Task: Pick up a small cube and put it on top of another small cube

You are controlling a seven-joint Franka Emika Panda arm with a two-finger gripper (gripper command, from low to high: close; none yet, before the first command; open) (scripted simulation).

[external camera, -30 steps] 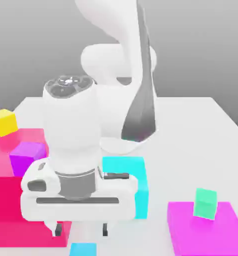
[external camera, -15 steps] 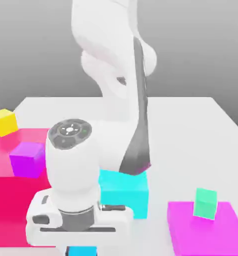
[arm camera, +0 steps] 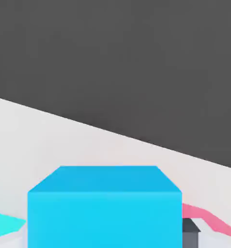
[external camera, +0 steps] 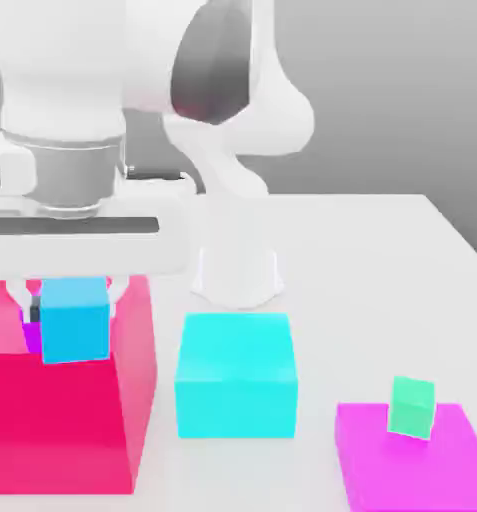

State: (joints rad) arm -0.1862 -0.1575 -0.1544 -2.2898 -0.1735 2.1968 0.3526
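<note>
My gripper (external camera: 74, 300) is shut on the small sky-blue cube (external camera: 75, 322) and holds it in the air at the exterior view's left, over the tall red block (external camera: 62, 430). In the hand view the same cube (arm camera: 105, 208) sits close between the fingers. Just behind the held cube, a sliver of a small purple cube (external camera: 28, 336) peeks out on the red block; most of it is hidden. A small green cube (external camera: 412, 407) rests on the flat magenta slab (external camera: 422, 470) at the exterior view's right.
A large cyan block (external camera: 236, 376) stands on the white table (external camera: 382, 280) between the red block and the magenta slab. The arm's white base (external camera: 237, 265) rises behind the cyan block. The top and side of the red block look a lighter pink.
The gripper went down at the table's front, shut on the sky-blue cube, then rose and carried it toward the exterior view's left, over the red block.
</note>
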